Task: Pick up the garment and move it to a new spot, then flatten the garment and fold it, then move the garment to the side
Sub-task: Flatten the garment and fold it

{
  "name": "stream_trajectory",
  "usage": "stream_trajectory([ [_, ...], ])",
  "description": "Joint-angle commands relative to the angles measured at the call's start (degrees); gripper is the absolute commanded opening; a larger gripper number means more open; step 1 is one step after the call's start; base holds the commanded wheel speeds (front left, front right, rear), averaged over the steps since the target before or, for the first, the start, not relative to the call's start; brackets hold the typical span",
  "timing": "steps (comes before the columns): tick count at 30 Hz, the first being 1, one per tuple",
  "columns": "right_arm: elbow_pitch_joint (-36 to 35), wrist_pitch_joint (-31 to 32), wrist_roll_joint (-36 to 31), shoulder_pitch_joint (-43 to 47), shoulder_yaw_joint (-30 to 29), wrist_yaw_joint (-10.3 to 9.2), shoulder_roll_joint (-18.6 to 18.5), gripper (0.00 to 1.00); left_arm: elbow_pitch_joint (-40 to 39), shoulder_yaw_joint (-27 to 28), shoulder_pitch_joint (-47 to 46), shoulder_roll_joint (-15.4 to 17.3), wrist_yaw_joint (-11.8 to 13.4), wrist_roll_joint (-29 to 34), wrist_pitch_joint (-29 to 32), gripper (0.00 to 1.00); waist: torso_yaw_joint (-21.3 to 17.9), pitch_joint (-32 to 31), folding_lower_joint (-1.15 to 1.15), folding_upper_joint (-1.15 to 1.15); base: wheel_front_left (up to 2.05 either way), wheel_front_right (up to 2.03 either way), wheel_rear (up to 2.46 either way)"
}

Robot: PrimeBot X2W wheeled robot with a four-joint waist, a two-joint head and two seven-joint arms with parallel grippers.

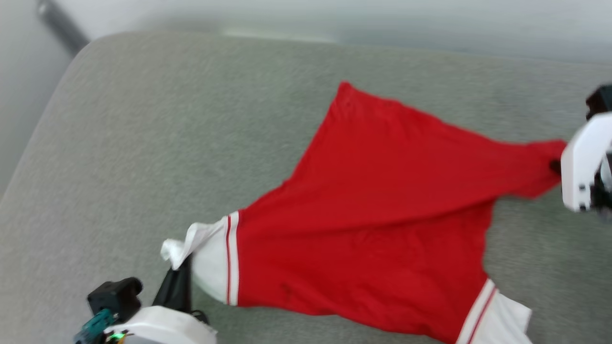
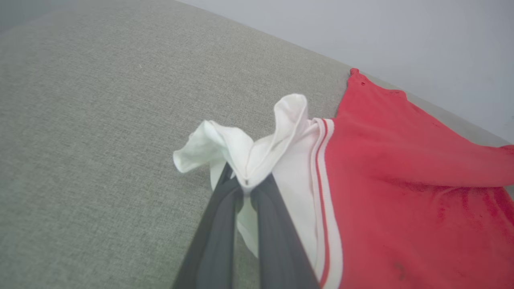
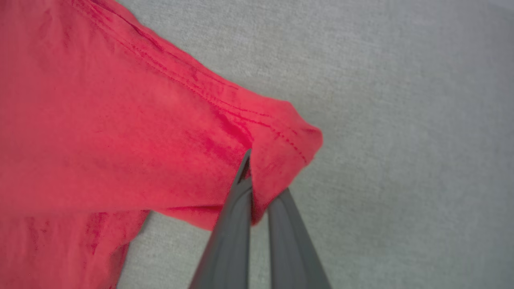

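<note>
On cushion (image 1: 167, 143): garment (image 1: 373, 215) between left tool (image 2: 245, 184), right tool (image 3: 257, 180).

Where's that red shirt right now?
In the head view the shirt lies right of centre on the grey cushion, pulled between the left gripper, pinching its white sleeve at lower left, and the right gripper, pinching a red corner at right.
</note>
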Motion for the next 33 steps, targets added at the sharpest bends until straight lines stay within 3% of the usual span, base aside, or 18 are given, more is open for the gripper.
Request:
stream_trajectory([
  [1, -1.75, 0.3, 0.71, 2.81, 0.22, -0.04, -0.81, 0.0, -0.26, 0.71, 1.3, 0.74, 0.56, -0.3, 0.01, 0.0, -5.6, -4.89, 0.0, 0.0, 0.0, 0.0, 0.0],
  [5, -10.54, 1.84, 2.66, 14.27, -1.91, -0.05, -3.25, 0.0, -1.84, 2.6, 4.56, 2.77, 2.2, -0.82, 0.59, 0.0, -10.25, -7.37, 0.0, 0.0, 0.0, 0.0, 0.0],
  [8, -17.3, 3.44, 3.04, 23.8, -5.42, -0.05, -2.73, 0.0, -3.01, 3.59, 6.76, 3.96, 3.25, -1.28, 1.11, 0.0, -13.33, -8.63, 0.0, 0.0, 0.0, 0.0, 0.0],
  [12, -25.02, 6.43, 1.59, 37.5, -11.65, -0.05, 0.36, 0.0, -4.19, 4.25, 8.7, 5.12, 4.15, -1.66, 2.02, 0.0, -16.12, -9.69, 0.0, 0.0, 0.0, 0.0, 0.0],
  [16, -30.57, 9.55, -0.63, 48.95, -16.67, -0.05, 6.53, 0.0, -5.05, 4.22, 9.35, 5.71, 4.51, -1.7, 2.84, 0.0, -17.41, -9.82, 0.0, 0.0, 0.0, 0.0, 0.0],
  [17, -33.49, 9.13, -2.43, 53.27, -18.42, -0.04, 11.14, 1.0, -5.52, 3.97, 8.99, 6.06, 4.56, -1.48, 3.41, 0.0, -17.81, -9.57, 0.0, 0.0, 0.0, 0.0, 0.0],
  [21, -36.29, 2.37, -3.57, 54.04, -19.52, -0.03, 14.98, 1.0, -6.15, 3.52, 8.24, 6.32, 4.85, -1.24, 4.02, 0.0, -17.94, -9.34, 0.0, 0.0, 0.0, 0.0, 0.0],
  [25, -37.98, -11.26, -5.2, 50.85, -21.72, -0.03, 16.67, 1.0, -6.53, 2.89, 7.29, 6.4, 4.78, -0.81, 4.56, 0.0, -17.38, -9.22, 0.0, 0.0, 0.0, 0.0, 0.0],
  [29, -36.75, -24.33, -6.46, 46.99, -22.23, -0.03, 17.18, 1.0, -6.82, 2.26, 6.14, 5.96, 4.59, -0.68, 4.69, 0.0, -16.06, -8.78, 0.0, 0.0, 0.0, 0.0, 0.0],
  [33, -34.09, -29.97, -6.42, 42.72, -20.91, -0.03, 16.76, 1.0, -7.06, 2.03, 4.73, 5.6, 4.33, -0.3, 4.68, 0.0, -14.8, -7.8, 0.0, 0.0, 0.0, 0.0, 0.0],
])
